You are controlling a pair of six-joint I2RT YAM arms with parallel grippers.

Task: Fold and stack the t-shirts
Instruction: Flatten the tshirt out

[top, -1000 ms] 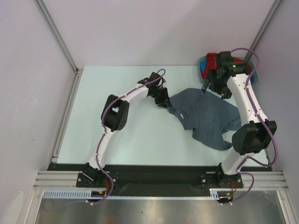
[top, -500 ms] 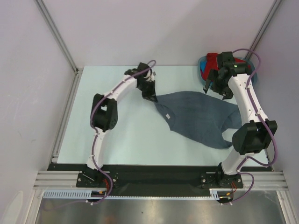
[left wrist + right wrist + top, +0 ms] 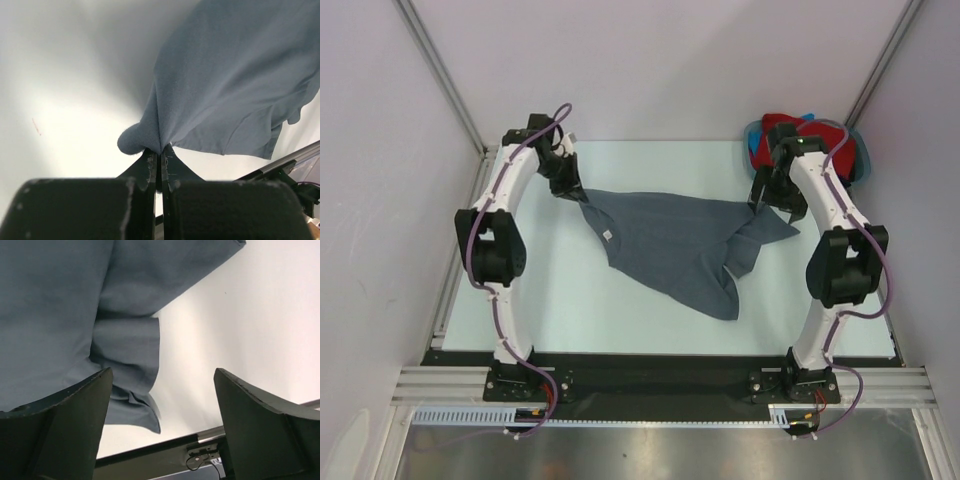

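Note:
The dark slate-grey t-shirt (image 3: 670, 245) lies stretched across the middle of the table, a white label showing near its left end. My left gripper (image 3: 569, 187) at the far left is shut on a bunched edge of this shirt (image 3: 235, 75), the cloth pinched between the fingertips (image 3: 151, 159). My right gripper (image 3: 775, 203) hovers open over the shirt's right end; in the right wrist view the grey cloth (image 3: 60, 300) lies below and left of the wide-apart jaws, which hold nothing. A bright red t-shirt (image 3: 778, 127) sits in the tub at the back right.
The teal tub (image 3: 861, 160) stands at the table's back right corner behind the right arm, with blue cloth beside the red. Metal frame posts rise at the back left and right. A black rail (image 3: 650, 368) runs along the near edge.
My left gripper closed on the grey shirt and swung far to the back left, dragging the shirt left and stretching it out. The right gripper came down, still open.

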